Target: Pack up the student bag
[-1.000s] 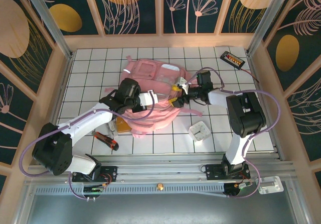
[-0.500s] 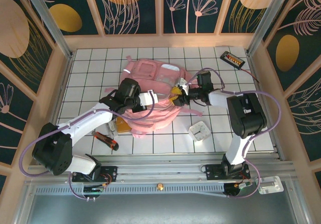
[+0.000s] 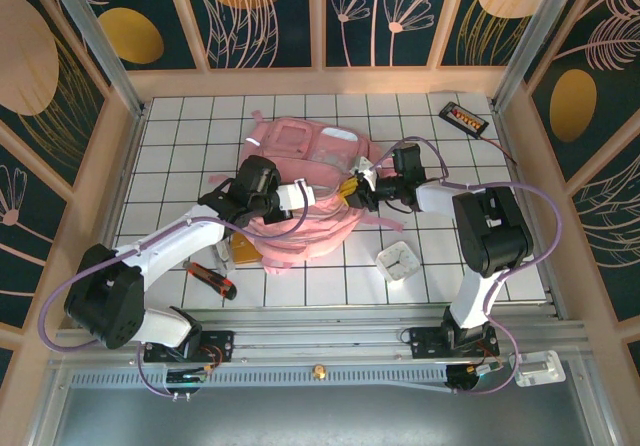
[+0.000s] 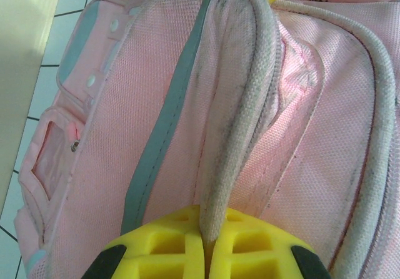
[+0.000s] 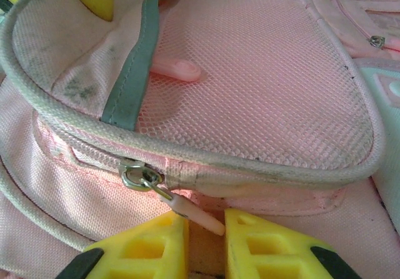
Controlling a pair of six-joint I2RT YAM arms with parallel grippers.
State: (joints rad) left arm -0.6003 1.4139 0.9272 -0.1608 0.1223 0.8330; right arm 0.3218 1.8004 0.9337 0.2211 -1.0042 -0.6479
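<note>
Clamping the student bag (image 3: 305, 151), left pincer (image 4: 206, 232); right pincer (image 5: 207, 223) straddles zipper pull (image 5: 187, 209).

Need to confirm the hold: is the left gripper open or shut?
Shut: the left gripper clamps a piped edge of the bag between its yellow fingers.

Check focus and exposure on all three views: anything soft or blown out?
Top external: sharp and evenly lit, soft shadows only, wide-lens splay towards the edges. Left wrist: student bag weave crisp, pale strip at the upper left overexposed and soft. Right wrist: mesh and zipper pull sharp, the near yellow fingers slightly soft.
</note>
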